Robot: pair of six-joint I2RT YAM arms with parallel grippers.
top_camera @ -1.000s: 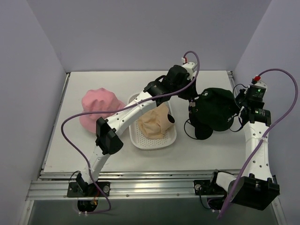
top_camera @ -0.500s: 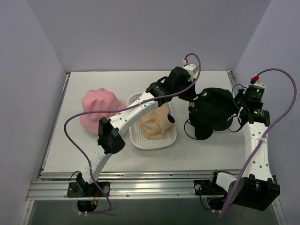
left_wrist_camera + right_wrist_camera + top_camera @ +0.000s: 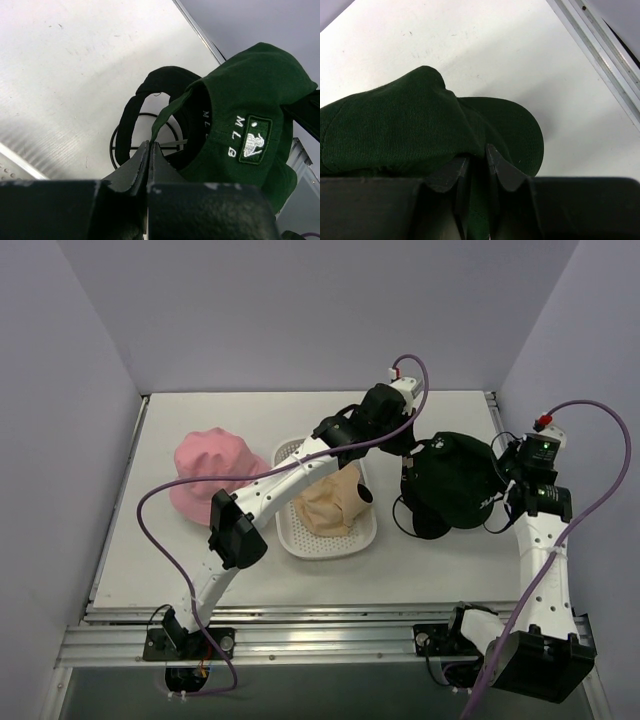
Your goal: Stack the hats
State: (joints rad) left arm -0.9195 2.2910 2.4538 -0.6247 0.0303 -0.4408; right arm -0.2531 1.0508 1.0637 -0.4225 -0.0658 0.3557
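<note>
Both your end effectors are on the dark green hat (image 3: 250, 90), which hangs between them. The left end effector (image 3: 150, 146) is pressed fully together on the thin back rim. The right end effector (image 3: 477, 155) is narrow, with a fold of crown fabric beside the brim caught between its fingers. The left pinch looks slight, so a quick lift or a pull from the right could probably slip the rim free and let the hat drop crooked. The green hat's own back strap hangs open, just ahead of the left tips, with the thin wire loop (image 3: 116, 150) beside it. A low drag may catch the loop and carry it along. Outward of the right end effector, the desk's metal edge rail (image 3: 600, 45) and the side wall are near, so you have little room there. Past the left end effector, away from the right one, lie the white tray (image 3: 345, 540) holding the beige hat (image 3: 330, 502), then the pink hat (image 3: 205, 472). Bare desk (image 3: 300, 420) lies beyond.
</note>
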